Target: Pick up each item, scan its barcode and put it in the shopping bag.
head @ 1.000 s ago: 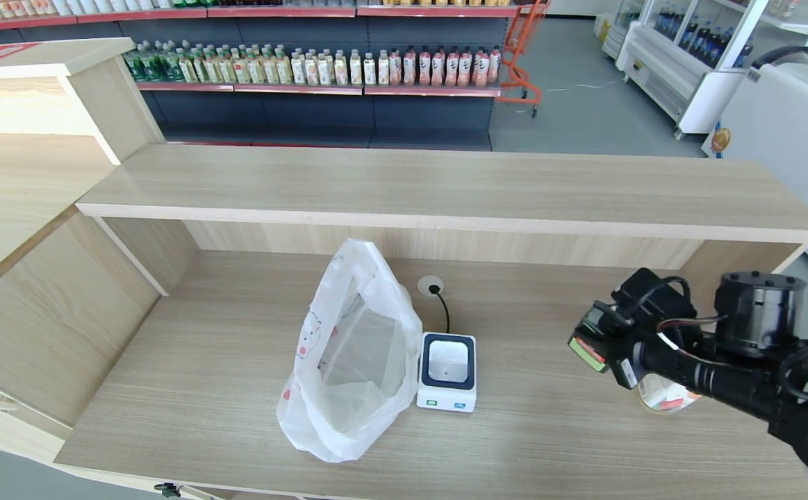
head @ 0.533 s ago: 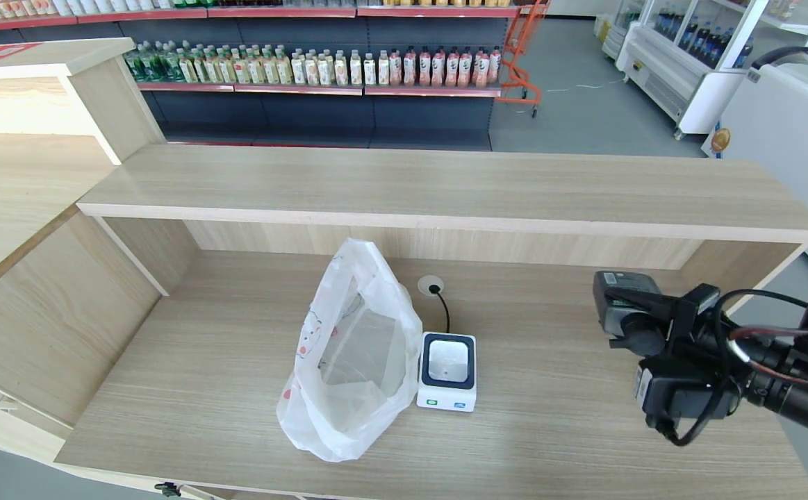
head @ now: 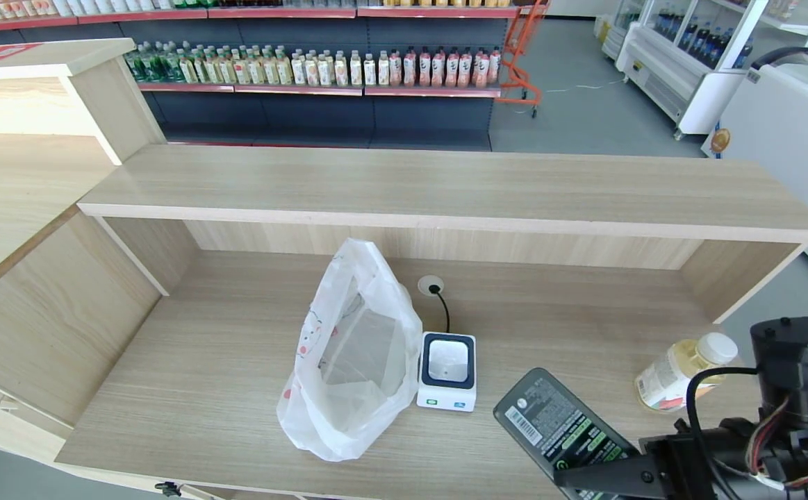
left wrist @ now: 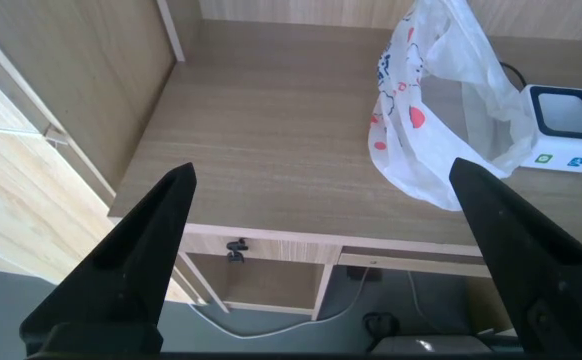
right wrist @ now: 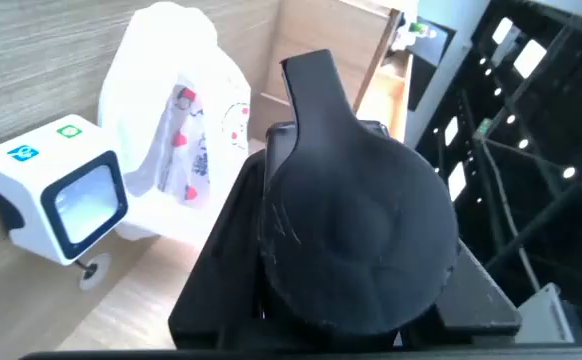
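Head view, lower right: the right gripper (head: 577, 480) clamps a dark barcoded packet (head: 553, 423), label up, right of the scanner (head: 447, 371) and shopping bag (head: 351, 361); left gripper (left wrist: 323, 172) spread wide.

Wooden counter (head: 445, 187), bottle shelves (head: 320, 89), grey floor (head: 584, 118), perhaps freezers (head: 779, 125)

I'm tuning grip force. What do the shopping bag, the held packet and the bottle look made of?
Shopping bag: thin translucent white plastic film, crinkled, see-through.
Dark packet: probably glossy plastic or foil; flat, slight sheen.
Bottle: likely clear plastic; yellowish contents show through, white cap.
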Controlling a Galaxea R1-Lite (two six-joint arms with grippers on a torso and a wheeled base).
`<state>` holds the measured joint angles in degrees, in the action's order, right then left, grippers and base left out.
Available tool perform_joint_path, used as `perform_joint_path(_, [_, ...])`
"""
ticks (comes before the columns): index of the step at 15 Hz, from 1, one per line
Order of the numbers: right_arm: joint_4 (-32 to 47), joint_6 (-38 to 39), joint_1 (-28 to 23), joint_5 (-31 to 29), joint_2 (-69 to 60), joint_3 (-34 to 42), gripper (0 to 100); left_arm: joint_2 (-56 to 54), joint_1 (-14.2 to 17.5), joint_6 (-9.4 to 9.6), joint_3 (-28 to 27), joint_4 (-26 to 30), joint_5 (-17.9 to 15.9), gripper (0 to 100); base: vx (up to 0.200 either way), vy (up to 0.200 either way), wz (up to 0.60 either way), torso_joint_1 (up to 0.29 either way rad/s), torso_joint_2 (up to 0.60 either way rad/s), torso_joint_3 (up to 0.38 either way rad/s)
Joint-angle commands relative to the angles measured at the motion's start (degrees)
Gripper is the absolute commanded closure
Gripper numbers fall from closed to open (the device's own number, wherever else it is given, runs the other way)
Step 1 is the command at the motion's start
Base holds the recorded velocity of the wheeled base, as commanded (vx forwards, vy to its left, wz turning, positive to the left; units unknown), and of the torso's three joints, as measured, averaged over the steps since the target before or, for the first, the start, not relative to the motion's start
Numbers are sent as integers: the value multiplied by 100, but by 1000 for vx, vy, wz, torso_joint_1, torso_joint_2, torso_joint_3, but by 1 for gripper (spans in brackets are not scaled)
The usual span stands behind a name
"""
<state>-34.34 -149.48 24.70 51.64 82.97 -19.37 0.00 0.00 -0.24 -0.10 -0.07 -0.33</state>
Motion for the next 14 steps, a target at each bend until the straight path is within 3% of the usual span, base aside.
perform_joint_path(1, [68, -266, -123, 180, -53, 47, 100, 0, 0, -2, 1, -1, -2, 0, 0, 0, 0, 0, 0, 0])
perform_joint_path(6, [77, -450, -88, 400, -44, 118, 100, 0, 0, -2, 1, -1, -2, 0, 0, 0, 0, 0, 0, 0])
perform_joint_path(9, [94, -705, -97, 1015, -123, 153, 100, 0, 0, -2, 1, -1, -2, 0, 0, 0, 0, 0, 0, 0])
perform_joint_path(14, [569, -925, -97, 1032, -106, 179, 100, 0, 0, -2, 1, -1, -2, 0, 0, 0, 0, 0, 0, 0])
